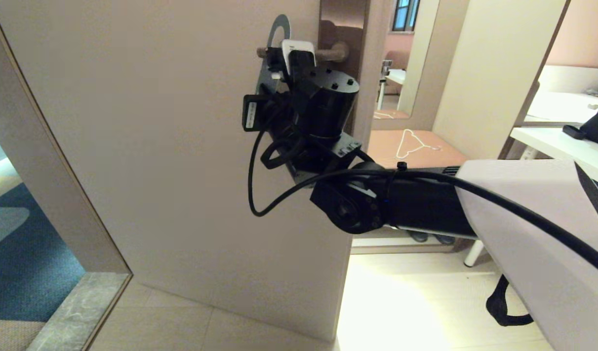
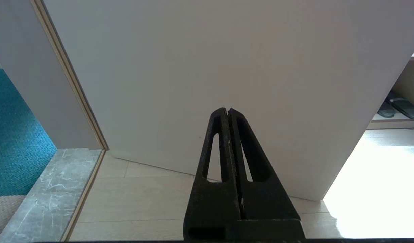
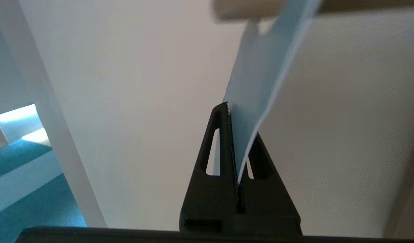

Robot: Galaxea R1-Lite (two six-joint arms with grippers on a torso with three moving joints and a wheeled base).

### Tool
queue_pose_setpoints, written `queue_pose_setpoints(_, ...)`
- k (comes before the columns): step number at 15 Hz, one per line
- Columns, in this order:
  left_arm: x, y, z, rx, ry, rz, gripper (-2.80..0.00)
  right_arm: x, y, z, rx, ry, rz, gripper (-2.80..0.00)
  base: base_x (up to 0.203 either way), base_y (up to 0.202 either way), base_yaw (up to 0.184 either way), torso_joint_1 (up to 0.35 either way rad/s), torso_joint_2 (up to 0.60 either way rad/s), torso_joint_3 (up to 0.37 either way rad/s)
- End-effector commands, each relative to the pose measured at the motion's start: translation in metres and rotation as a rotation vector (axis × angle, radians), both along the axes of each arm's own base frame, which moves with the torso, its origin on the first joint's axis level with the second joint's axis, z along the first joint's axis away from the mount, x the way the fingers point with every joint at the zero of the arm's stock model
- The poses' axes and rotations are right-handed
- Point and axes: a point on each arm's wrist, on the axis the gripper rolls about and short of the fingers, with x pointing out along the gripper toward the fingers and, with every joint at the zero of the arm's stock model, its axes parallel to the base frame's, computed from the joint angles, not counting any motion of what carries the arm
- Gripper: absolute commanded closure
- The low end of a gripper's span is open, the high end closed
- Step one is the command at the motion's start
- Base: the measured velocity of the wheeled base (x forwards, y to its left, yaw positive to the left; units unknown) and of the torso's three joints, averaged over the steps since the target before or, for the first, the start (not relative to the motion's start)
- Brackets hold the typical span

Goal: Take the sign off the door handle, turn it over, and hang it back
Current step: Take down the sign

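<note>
Head view: flat slate-blue sign (image 1: pixel 278 29) is hanging by its oval hole on the slim bronze door handle (image 1: pixel 328 52).
Right pincer (image 3: pixel 234 141): is clamping the card's lower end.
Left pincer (image 2: pixel 228 113): is sitting clenched, holding nothing.

Right tool (image 3: pixel 234 135) raised with fingers pinched together; left tool (image 2: pixel 229 114) closed, parked low.

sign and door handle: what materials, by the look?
Sign: thin card or plastic sheet, matte pale blue-grey; it bows where the right gripper pinches it. Door handle: likely metal, satin bronze-brown bar with a soft sheen, on a matching backplate.
</note>
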Motion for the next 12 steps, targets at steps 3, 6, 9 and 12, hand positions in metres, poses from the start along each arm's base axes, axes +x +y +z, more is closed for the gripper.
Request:
queue_pose_setpoints(3,0.0,0.0,0.0,-0.001,0.0,0.001,0.0,0.0,0.007,-0.01,-0.041,0.0,-0.011,0.0,0.0,0.0,0.0,0.0,0.0,0.0)
queue_pose_setpoints(6,0.0,0.0,0.0,-0.001,0.0,0.001,0.0,0.003,0.008,-0.017,-0.051,0.014,-0.026,0.0,0.0,0.0,0.0,0.0,0.0,0.0)
queue_pose_setpoints(9,0.0,0.0,0.0,-0.001,0.0,0.001,0.0,0.004,0.009,-0.019,-0.059,0.021,-0.021,0.0,0.0,0.0,0.0,0.0,0.0,0.0)
queue_pose_setpoints(12,0.0,0.0,0.0,-0.001,0.0,0.001,0.0,0.006,0.006,-0.017,-0.065,0.021,-0.024,0.0,0.0,0.0,0.0,0.0,0.0,0.0)
